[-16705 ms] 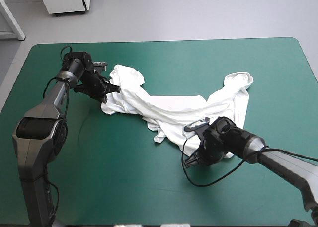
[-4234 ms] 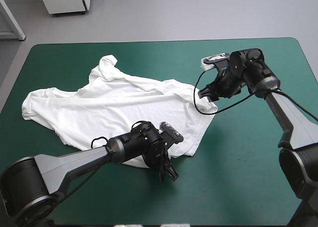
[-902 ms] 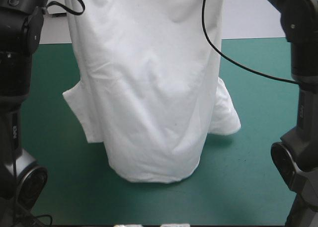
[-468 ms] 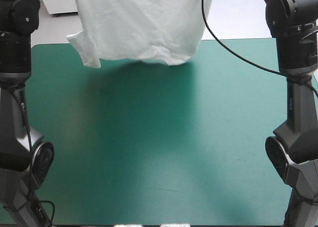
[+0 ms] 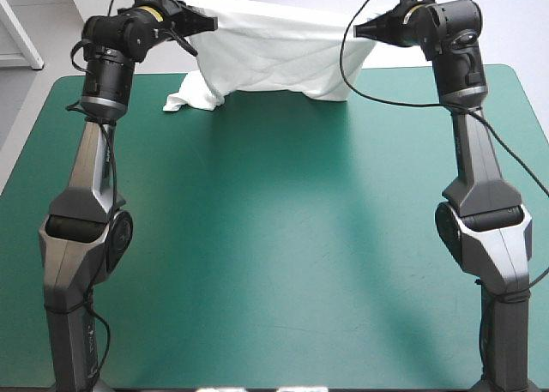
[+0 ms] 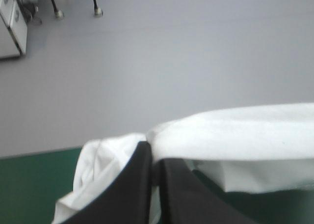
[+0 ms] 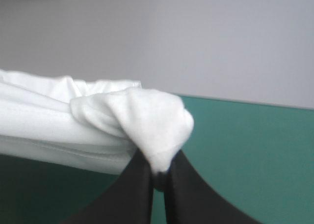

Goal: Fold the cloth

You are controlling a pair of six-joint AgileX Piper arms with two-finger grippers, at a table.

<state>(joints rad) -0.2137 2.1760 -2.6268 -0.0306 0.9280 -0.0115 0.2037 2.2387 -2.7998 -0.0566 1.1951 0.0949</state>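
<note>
The T-shirt [image 5: 274, 53] was strung up in the air over the far edge of the table [image 5: 274, 238], stretched nearly straight, one sleeve drooping at its left end. The left gripper [image 5: 210, 21] was clamped on the left corner, right gripper [image 5: 360, 30] pinched tight on the right one.

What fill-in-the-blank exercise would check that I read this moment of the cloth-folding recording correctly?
1. The T-shirt is held up near the ____ edge of the table.
2. The left gripper and the right gripper are each ____ on one end of the T-shirt.
3. The table is ____ in colour.

Missing words: far; shut; teal-green.
</note>
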